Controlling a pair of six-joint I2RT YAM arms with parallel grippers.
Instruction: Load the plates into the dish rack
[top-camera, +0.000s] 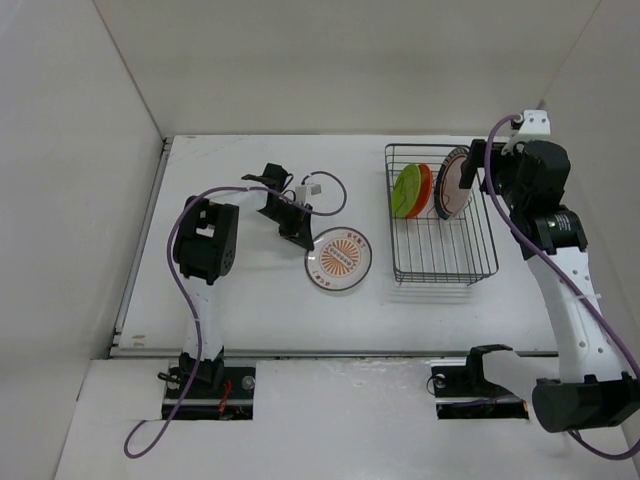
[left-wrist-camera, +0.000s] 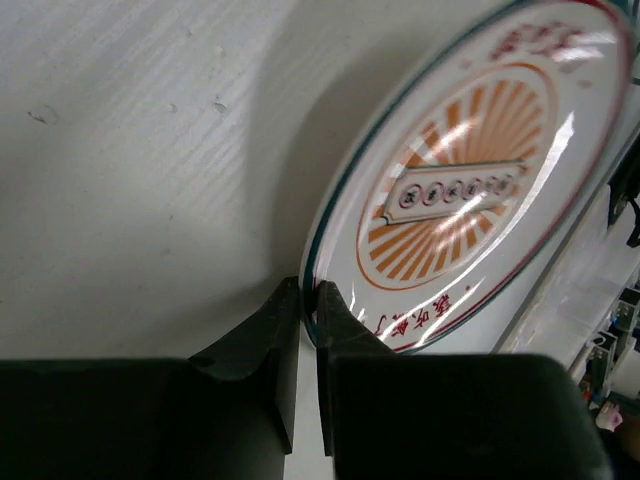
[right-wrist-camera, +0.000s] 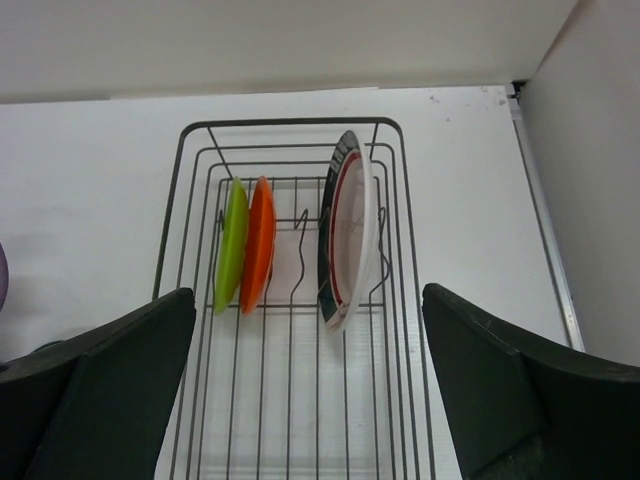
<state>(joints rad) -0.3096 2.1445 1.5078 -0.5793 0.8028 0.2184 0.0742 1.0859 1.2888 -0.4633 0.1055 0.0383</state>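
The dish rack (top-camera: 441, 262) stands on the right side of the white bench (top-camera: 250, 310), and three plates stand on edge between the prongs in its far half. The lime green plate (top-camera: 405, 190) is furthest left, the orange plate (top-camera: 425, 187) is just beside it on the right and seems to touch it, and the larger white plate with the dark rim ring (top-camera: 455, 183) is further right, with a gap between it and the orange one. The right wrist view shows the same order: green plate (right-wrist-camera: 231, 245), orange plate (right-wrist-camera: 259, 243), then the ringed plate (right-wrist-camera: 346, 240), leaning a little against the wires of the rack (right-wrist-camera: 290, 122). The right pincer (right-wrist-camera: 308, 325) hangs over the rack with its fingers (right-wrist-camera: 110, 390) spread wide, holding nothing; in the top view it (top-camera: 468, 172) sits above the rack's far right corner, near the ringed plate. The fourth plate, white with an orange centre pattern (top-camera: 339, 260), lies on the bench left of the rack and apart from it. The left pincer (top-camera: 300, 236) meets that plate at its far left edge. In the left wrist view its fingers (left-wrist-camera: 265, 335) are drawn narrow around the patterned plate's (left-wrist-camera: 470, 190) rim, the pincer (left-wrist-camera: 308, 292) pinching the edge. The plate rests flat and is not tipped up.
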